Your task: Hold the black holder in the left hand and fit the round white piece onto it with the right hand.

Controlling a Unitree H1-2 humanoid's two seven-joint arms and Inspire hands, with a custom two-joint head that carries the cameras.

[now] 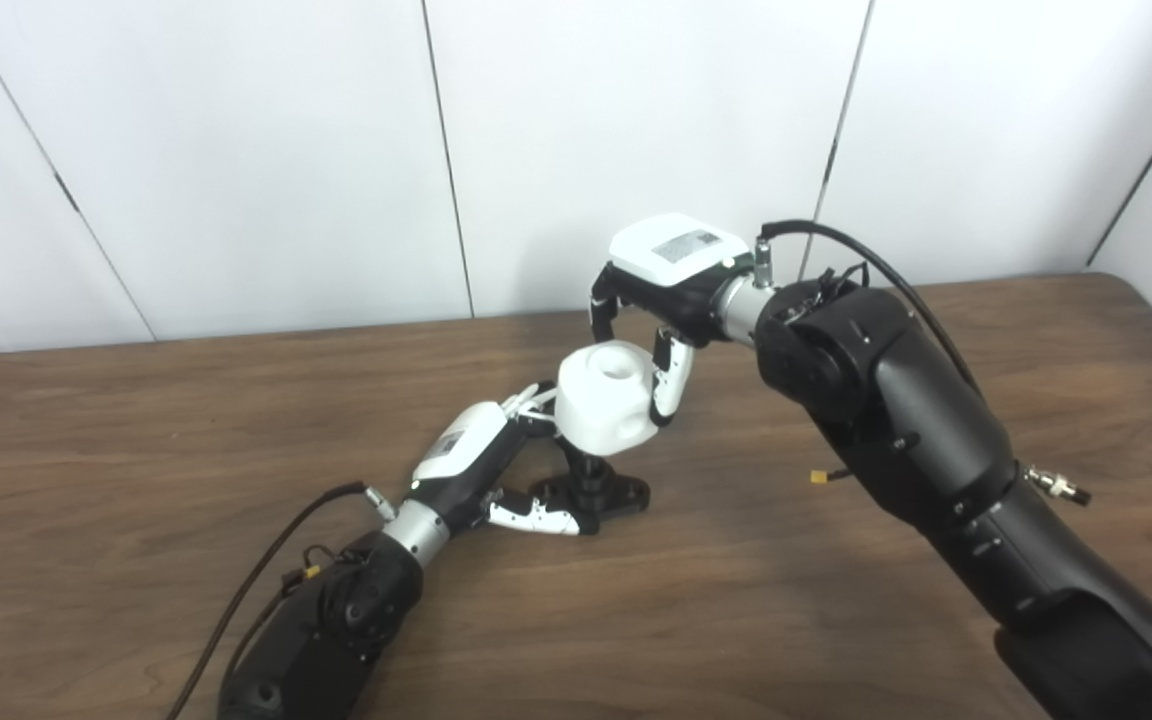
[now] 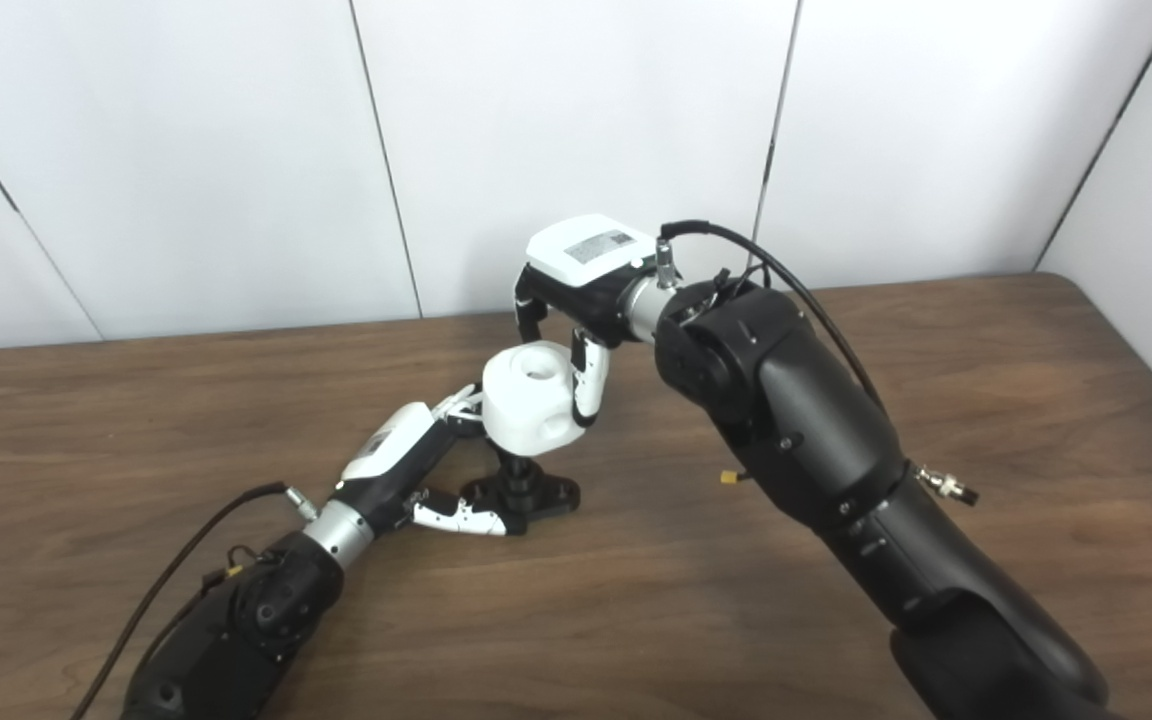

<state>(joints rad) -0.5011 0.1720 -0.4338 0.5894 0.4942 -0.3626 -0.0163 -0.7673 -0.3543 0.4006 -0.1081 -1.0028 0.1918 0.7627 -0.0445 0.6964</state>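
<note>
Item: round white piece, atop the black holder on the worktop. Looks rigid, light, smooth, likely slippery; best held at its sides. My right hand clasps it; my left hand grips the holder.

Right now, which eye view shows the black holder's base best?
Left eye view: the black holder base shows a bit larger, right of the left robot hand. Right eye view shows the same base, slightly smaller.

The round white piece hides the black holder's upper post
</note>
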